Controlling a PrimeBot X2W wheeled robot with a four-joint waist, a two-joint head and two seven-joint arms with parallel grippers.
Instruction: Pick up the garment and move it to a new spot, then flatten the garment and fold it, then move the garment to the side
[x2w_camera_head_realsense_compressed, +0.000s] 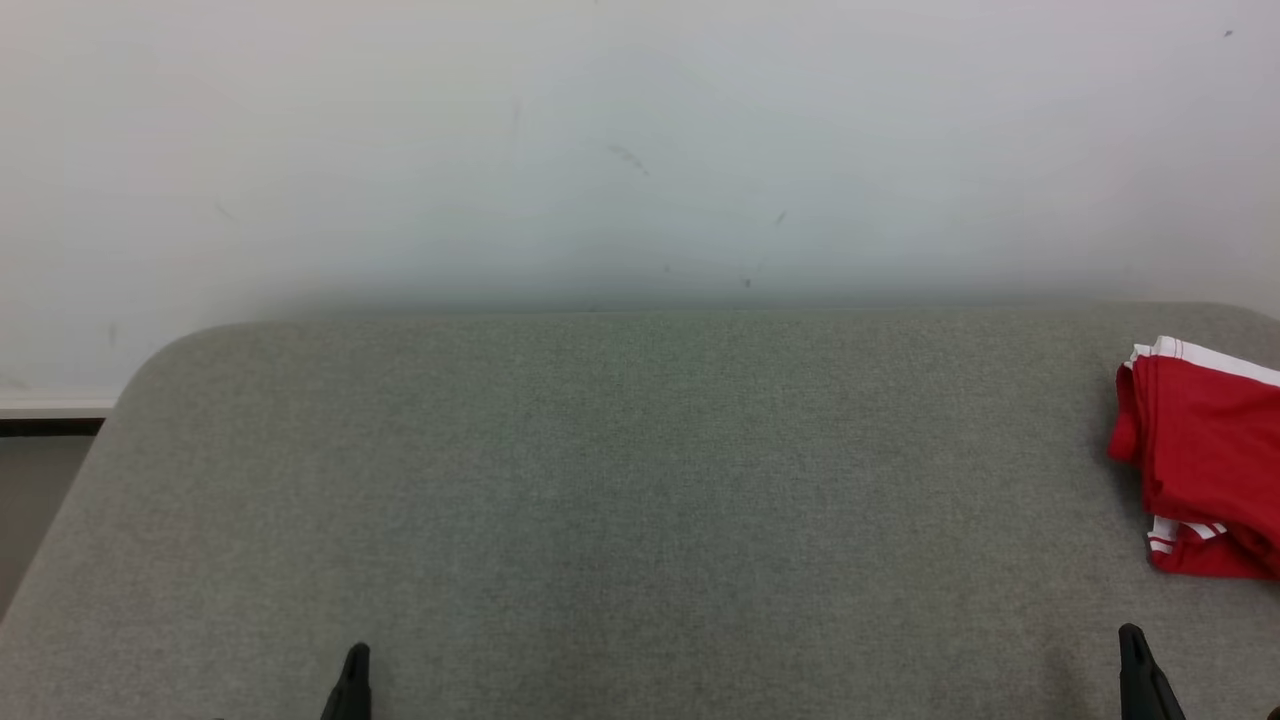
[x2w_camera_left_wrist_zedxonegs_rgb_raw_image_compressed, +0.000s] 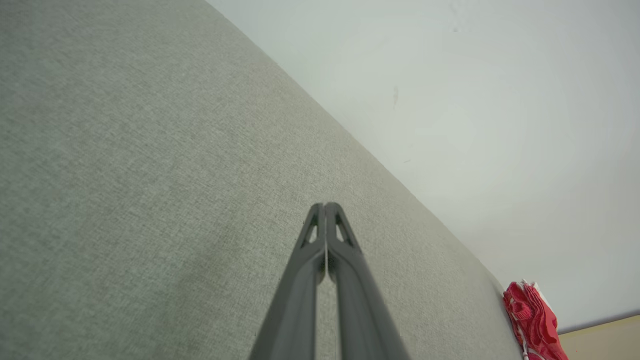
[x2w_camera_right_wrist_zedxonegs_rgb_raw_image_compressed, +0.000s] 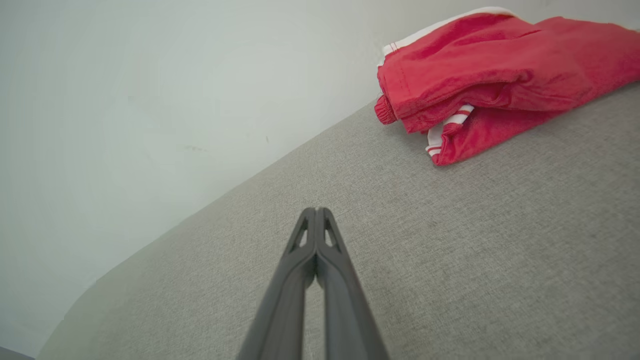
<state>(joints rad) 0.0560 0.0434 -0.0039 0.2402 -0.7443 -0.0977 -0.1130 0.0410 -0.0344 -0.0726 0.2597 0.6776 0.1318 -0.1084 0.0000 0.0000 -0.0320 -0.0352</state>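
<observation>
I see my left gripper (x2w_camera_left_wrist_zedxonegs_rgb_raw_image_compressed: 325, 206) pressed shut, fingers together with nothing between them, over the grey fabric surface (x2w_camera_left_wrist_zedxonegs_rgb_raw_image_compressed: 150, 175). My right gripper (x2w_camera_right_wrist_zedxonegs_rgb_raw_image_compressed: 316, 210) is closed the same way, and empty. The red garment (x2w_camera_right_wrist_zedxonegs_rgb_raw_image_compressed: 500, 65) with white trim lies in loose folds ahead and to the right of the right gripper, apart from it. It is well off to the right of the left gripper, by the white wall (x2w_camera_right_wrist_zedxonegs_rgb_raw_image_compressed: 150, 100).
</observation>
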